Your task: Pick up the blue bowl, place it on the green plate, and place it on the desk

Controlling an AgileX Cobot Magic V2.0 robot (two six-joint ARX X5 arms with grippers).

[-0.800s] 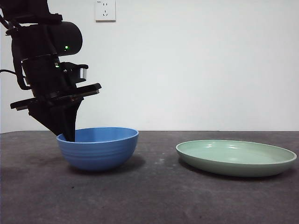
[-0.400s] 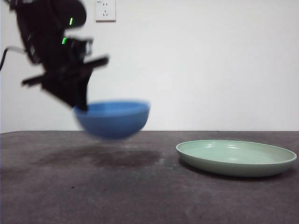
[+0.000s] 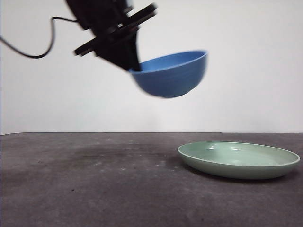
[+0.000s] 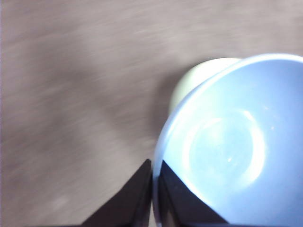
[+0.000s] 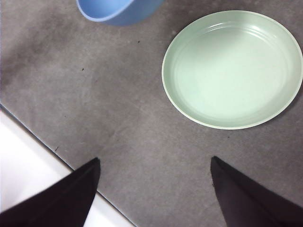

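Note:
The blue bowl (image 3: pixel 173 73) hangs tilted high above the desk (image 3: pixel 94 189), left of the green plate (image 3: pixel 239 160). My left gripper (image 3: pixel 134 64) is shut on the bowl's rim, one jaw inside and one outside. In the left wrist view the bowl (image 4: pixel 232 146) fills the frame beside the left gripper (image 4: pixel 153 189), with an edge of the plate (image 4: pixel 199 75) showing past it. My right gripper (image 5: pixel 154 189) is open above the bare desk (image 5: pixel 142 142), near the plate (image 5: pixel 232 68); the bowl (image 5: pixel 116 9) shows at the frame's edge.
A black cable (image 3: pixel 33 47) trails from the left arm against the white wall. A white strip (image 5: pixel 28 165) runs along the desk's edge in the right wrist view.
The left gripper has lifted the blue bowl off the desk and carried it up and to the right, toward the green plate. The bowl is now tilted. The plate has not moved.

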